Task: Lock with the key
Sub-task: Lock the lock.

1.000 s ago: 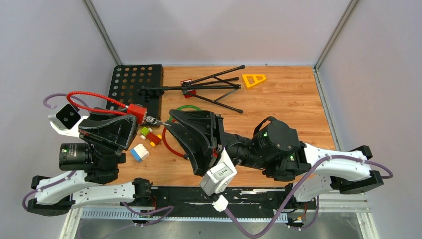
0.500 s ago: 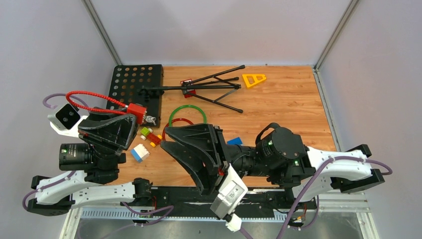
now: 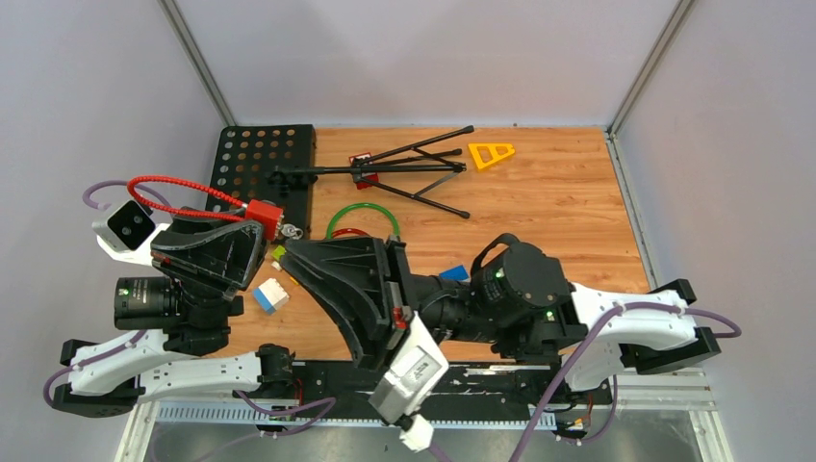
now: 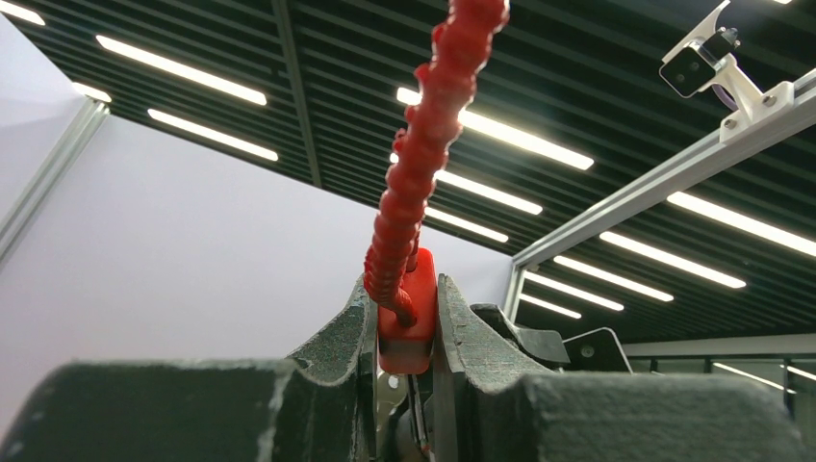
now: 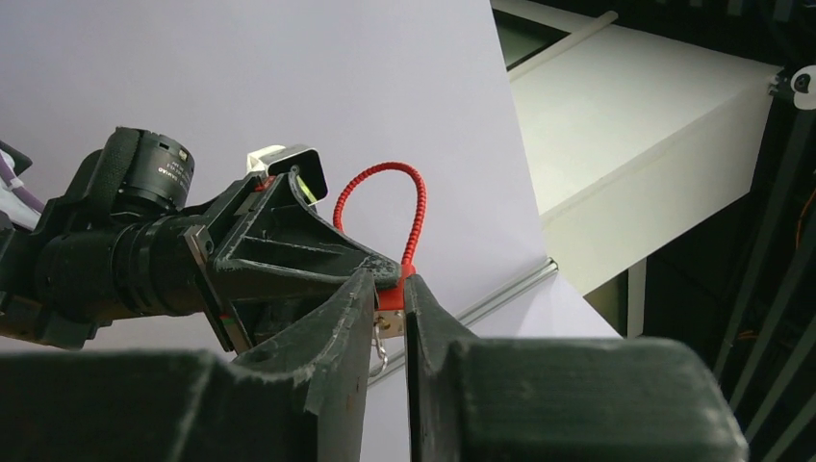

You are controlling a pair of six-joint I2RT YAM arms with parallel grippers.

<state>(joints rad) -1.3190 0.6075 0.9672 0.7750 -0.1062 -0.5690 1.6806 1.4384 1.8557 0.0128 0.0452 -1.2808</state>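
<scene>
Red lock (image 4: 407,332) clamped between left gripper (image 4: 404,289) jaws; right gripper (image 5: 391,279) jaws nearly closed, key (image 5: 385,327) in line with their gap, hold uncertain. Key turn judged not yet done.

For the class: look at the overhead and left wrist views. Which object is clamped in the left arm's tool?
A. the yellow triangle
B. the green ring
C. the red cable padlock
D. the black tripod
C: in the left wrist view the body of the red cable padlock is pinched between the two fingers of the left tool, and its cable loops upward.
</scene>
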